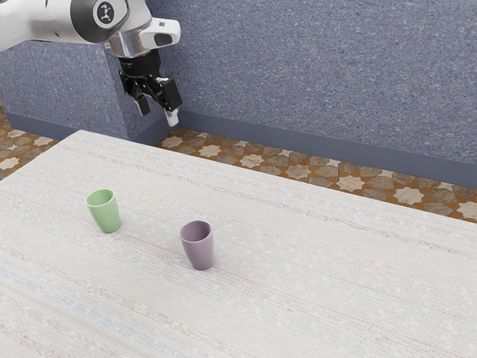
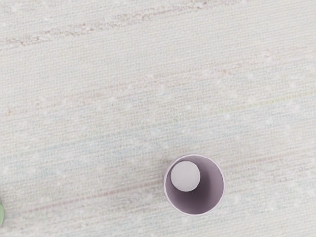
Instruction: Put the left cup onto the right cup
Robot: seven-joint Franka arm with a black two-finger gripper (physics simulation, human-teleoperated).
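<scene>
The green cup (image 1: 103, 210) is the left one. It stands upright on the tabletop (image 1: 313, 283), mouth up, toward the exterior view's left. Nothing is touching it.

The purple cup (image 1: 197, 244) is the right one. It stands upright too, near the green cup but apart from it, a bit closer to the front. Both cups look empty.

From the wrist view you look straight down into the purple cup (image 2: 207, 190) - you can see its round rim and its pale flat bottom. A tiny bit of the green cup (image 2: 1, 215) peeks in at the edge, well apart from the purple one.

The tool (image 1: 158, 113) hangs high up in the air, far above and behind the cups, in the exterior view's upper left. Its two black fingers are spread apart and hold nothing. The arm (image 1: 74, 19) above it is white and grey.

Behind the tabletop is a floor (image 1: 358, 179) with star tiles, and then a blue-grey wall (image 1: 335, 67).
</scene>
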